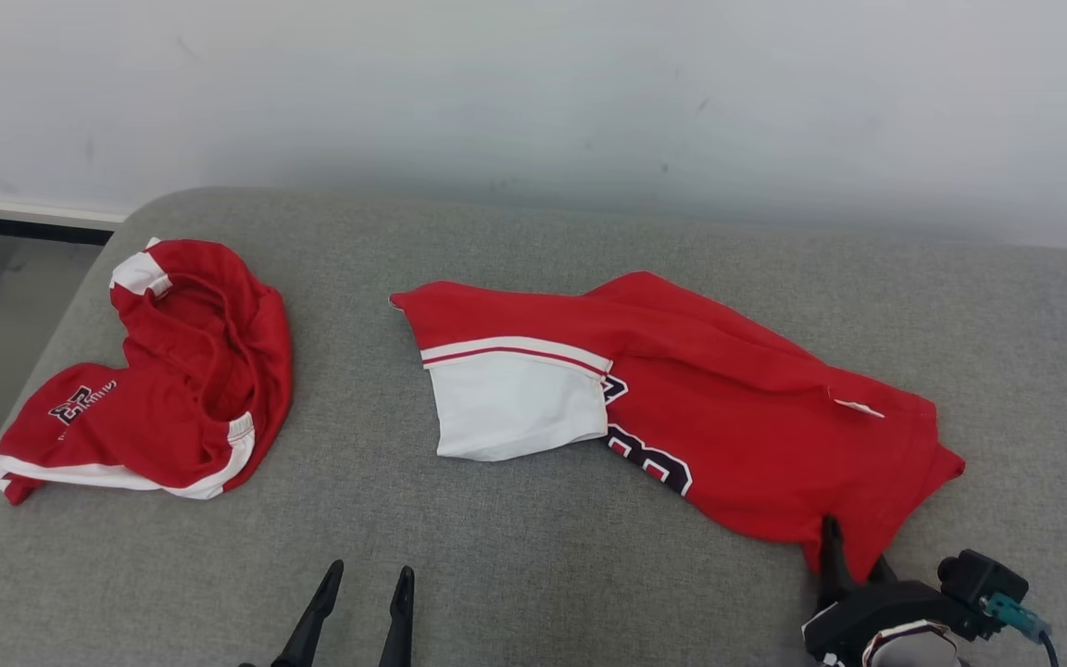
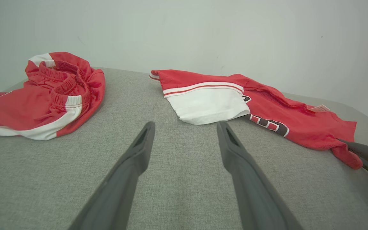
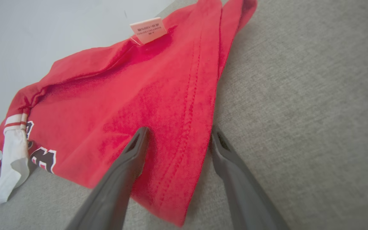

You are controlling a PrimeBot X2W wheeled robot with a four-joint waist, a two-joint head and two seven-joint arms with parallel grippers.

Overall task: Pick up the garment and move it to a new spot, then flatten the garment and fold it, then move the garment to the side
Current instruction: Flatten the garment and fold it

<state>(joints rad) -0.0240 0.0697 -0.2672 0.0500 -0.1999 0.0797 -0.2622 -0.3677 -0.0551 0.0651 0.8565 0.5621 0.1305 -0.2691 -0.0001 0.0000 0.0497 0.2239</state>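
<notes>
A broad grey cushion [image 1: 533,556] of coarse woven cloth, rounded at its far corner, lies under both pincers. The red jersey [image 1: 737,417], soft knit and rumpled into a long slanting shape, stretches ahead and to the left of the right pincer [image 3: 179,132]. Its stitched hem corner passes between that pincer's two long dark fingers, which stand spread: one tip lies over the red cloth, the other just beside the hem's edge on bare cushion. Red shorts [image 1: 172,371] with white bands and a gathered waistband lie crumpled ahead and to the left of the left pincer [image 1: 371,570], well apart from it. That pincer is spread wide above bare cushion. The jersey's smooth white sleeve [image 1: 515,408] lies ahead of it, slightly right. A small pale paper-like tag [image 3: 149,29] sticks up from the jersey far ahead of the right pincer.
</notes>
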